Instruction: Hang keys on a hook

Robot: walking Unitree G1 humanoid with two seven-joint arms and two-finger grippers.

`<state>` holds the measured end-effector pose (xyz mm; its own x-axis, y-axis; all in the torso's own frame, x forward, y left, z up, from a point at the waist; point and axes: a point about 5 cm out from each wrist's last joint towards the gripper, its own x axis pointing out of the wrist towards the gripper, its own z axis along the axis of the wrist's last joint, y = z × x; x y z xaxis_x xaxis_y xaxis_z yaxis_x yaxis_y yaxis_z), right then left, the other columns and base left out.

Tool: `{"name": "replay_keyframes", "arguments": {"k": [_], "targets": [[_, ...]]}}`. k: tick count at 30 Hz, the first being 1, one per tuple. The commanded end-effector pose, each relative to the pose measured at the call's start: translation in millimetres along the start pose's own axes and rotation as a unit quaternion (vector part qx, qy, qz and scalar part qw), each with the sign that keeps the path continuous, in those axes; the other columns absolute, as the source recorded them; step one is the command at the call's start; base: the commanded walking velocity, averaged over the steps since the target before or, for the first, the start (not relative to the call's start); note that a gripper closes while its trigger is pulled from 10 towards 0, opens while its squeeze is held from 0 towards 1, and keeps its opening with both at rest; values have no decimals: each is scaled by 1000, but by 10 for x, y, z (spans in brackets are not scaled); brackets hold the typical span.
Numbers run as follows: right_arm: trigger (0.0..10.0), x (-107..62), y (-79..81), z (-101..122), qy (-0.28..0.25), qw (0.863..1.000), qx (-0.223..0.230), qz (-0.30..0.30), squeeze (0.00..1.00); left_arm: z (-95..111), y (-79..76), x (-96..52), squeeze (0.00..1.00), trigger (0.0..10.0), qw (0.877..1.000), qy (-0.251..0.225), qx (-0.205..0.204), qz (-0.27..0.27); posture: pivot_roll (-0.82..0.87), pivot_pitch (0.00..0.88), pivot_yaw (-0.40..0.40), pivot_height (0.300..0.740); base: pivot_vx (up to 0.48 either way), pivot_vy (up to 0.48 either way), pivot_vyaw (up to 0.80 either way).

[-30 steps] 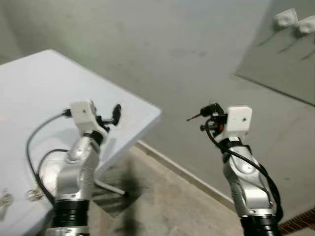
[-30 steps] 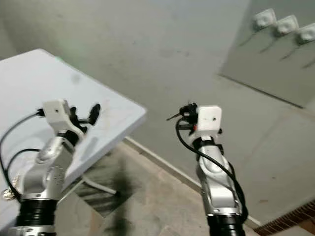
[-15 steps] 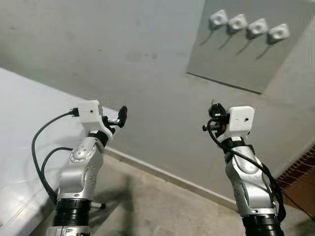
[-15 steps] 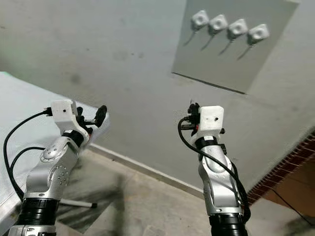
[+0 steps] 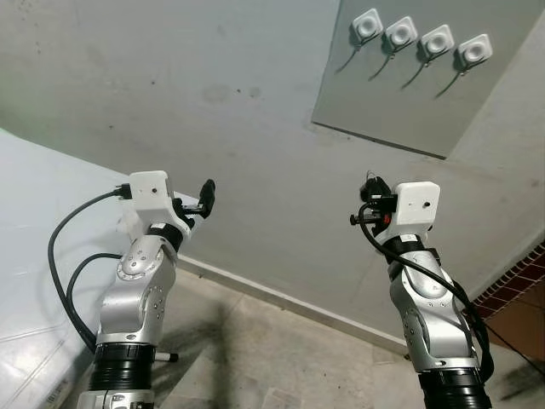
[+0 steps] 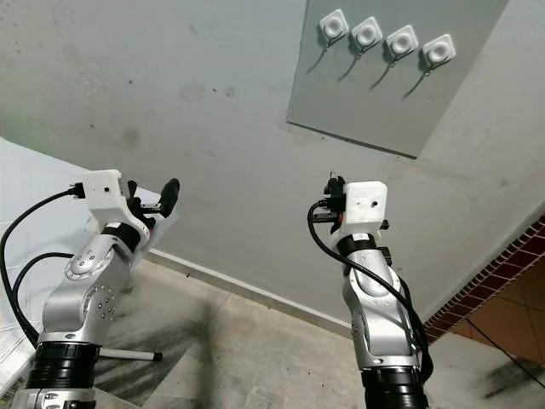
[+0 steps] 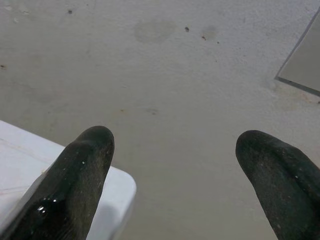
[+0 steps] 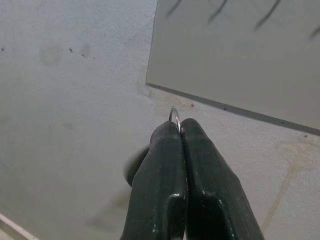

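Observation:
My right gripper [image 5: 371,187] is raised in front of the grey wall, shut on the keys; a thin metal key ring [image 8: 174,116] pokes out between its fingertips [image 8: 165,137]. Up on the wall, above and to the right of that gripper, a grey panel [image 5: 400,94] carries a row of several white hooks [image 5: 400,32]. The panel's lower edge [image 8: 225,107] lies just beyond the ring in the right wrist view. My left gripper [image 5: 207,194] is held up at the left, open, with nothing between its fingers [image 7: 85,165].
A white table [image 5: 43,213] stands at the left, its corner [image 7: 117,192] under the left gripper. The wall meets a concrete floor [image 5: 281,341] along a skirting line. Red brickwork [image 5: 519,281] shows at the lower right.
The whole view has swung up and to the right, so the hook panel has come fully into view and the table has slid left. Both arms have shifted slightly.

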<state>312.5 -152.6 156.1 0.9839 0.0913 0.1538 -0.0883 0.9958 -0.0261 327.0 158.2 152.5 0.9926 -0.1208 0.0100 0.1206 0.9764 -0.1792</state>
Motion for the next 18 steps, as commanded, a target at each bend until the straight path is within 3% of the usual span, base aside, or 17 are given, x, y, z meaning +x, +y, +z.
{"name": "replay_keyframes", "arguments": {"k": [1, 6, 10, 12, 18], "targets": [[10000, 13, -30, 26, -4, 1000, 1, -7, 0, 33, -34, -7, 0, 10000, 1000, -6, 12, -8, -35, 0, -52, 740, 0, 0, -712], [10000, 10, -16, 27, -4, 1000, 3, -8, 0, 63, -24, -29, 0, 10000, 999, -15, 24, -28, -35, 0, -49, 740, 0, 0, -712], [10000, 4, -13, 22, -3, 1000, 3, -9, 0, 68, -47, -24, 0, 10000, 999, -19, 9, -25, -35, 0, -49, 740, 0, -448, -712], [10000, 4, -13, 22, -3, 1000, 4, -10, 0, 63, -59, -21, 0, 10000, 999, -16, -4, -28, -35, 0, -49, 740, 0, 0, -712], [10000, 10, -13, 28, -5, 1000, 4, -11, 0, 22, -13, 12, 0, 10000, 1000, 5, 5, 4, -37, 0, -47, 740, 0, 0, -710]]}}
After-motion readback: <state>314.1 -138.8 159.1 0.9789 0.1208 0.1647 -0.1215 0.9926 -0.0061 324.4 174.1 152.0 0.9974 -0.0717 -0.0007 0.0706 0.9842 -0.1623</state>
